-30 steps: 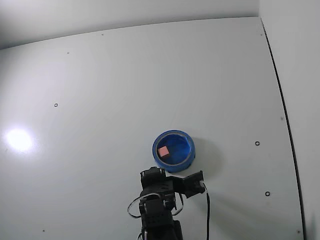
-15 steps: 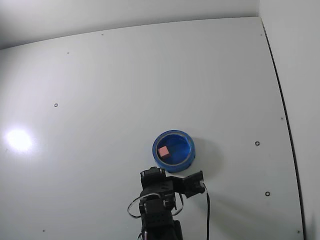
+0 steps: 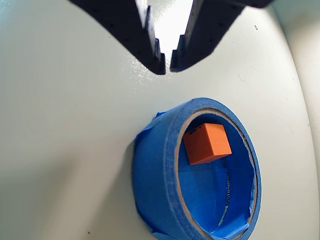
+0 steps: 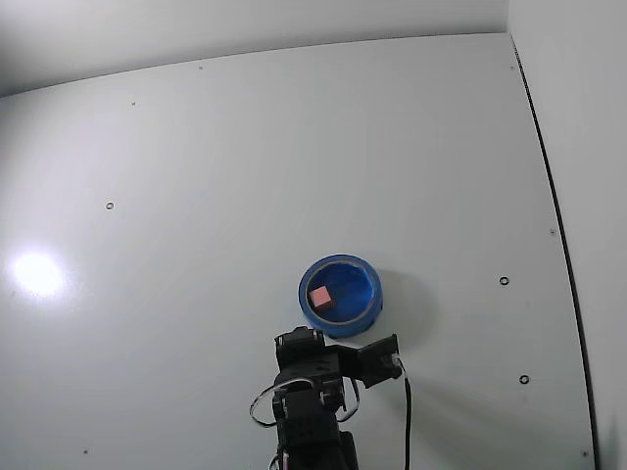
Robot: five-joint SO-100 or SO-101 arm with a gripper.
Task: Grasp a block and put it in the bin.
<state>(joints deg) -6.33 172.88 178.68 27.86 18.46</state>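
Block: a small cube (image 3: 207, 143) lies inside the blue bin, resting on its floor close to the inner wall on the upper left side of the opening in the wrist view. It looks orange in the wrist view and pink in the fixed view (image 4: 318, 295), where it sits in the left half of the bin. Nothing grips it.

Bin: a round blue ring-like bowl (image 3: 155, 165), its outer wall wrapped in blue tape with creased edges and a pale inner lip. It fills the lower middle and right of the wrist view. In the fixed view it sits just below the centre of the frame (image 4: 364, 309), standing on the counter.

Tool: two dark toothed fingers enter from the top edge of the wrist view, their tips nearly meeting with only a thin slit between them (image 3: 167, 67). It is clenched on nothing and sits above the bin in the frame, apart from its rim.

Arm: in the fixed view the black arm body (image 4: 312, 392) occupies the bottom centre of the frame, just below the bin, with a black cable (image 4: 407, 421) trailing down at its right.

Counter: a plain pale grey surface (image 4: 245, 166), with a bright light reflection at the left (image 4: 36, 273) and a few small dark holes scattered over it.
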